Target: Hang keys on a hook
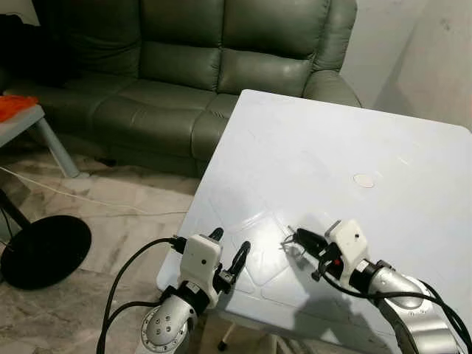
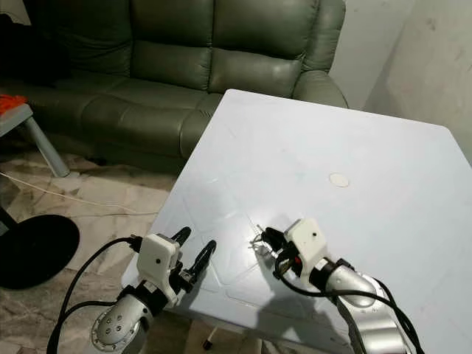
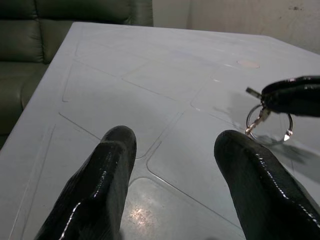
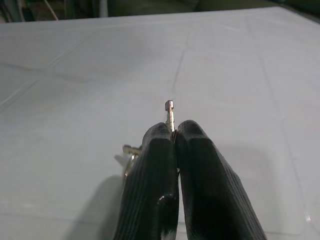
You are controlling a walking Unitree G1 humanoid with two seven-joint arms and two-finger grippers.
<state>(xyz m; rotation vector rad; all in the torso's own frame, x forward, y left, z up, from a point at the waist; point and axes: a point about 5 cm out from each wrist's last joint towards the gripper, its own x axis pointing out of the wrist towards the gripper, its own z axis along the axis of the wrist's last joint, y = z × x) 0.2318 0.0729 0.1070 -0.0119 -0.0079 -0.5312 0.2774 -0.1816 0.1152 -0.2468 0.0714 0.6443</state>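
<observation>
My right gripper [image 1: 301, 239] is shut on a small set of keys [image 1: 290, 242], holding it just above the white table [image 1: 332, 147] near the front edge. In the right wrist view the two fingers [image 4: 160, 165] press together on the metal key [image 4: 170, 111], whose tip sticks out beyond them. The key ring [image 3: 265, 122] hangs below the right fingers in the left wrist view. My left gripper [image 1: 230, 253] stands open at the table's front left corner, a short way left of the keys, with nothing between its fingers [image 3: 107, 170].
A green leather sofa [image 1: 199, 66] stands beyond the table. A round white mark [image 1: 363, 179] lies on the tabletop. On the floor to the left sit a black round base [image 1: 44, 251] and a white cable. A small table with something orange [image 1: 15, 107] is at far left.
</observation>
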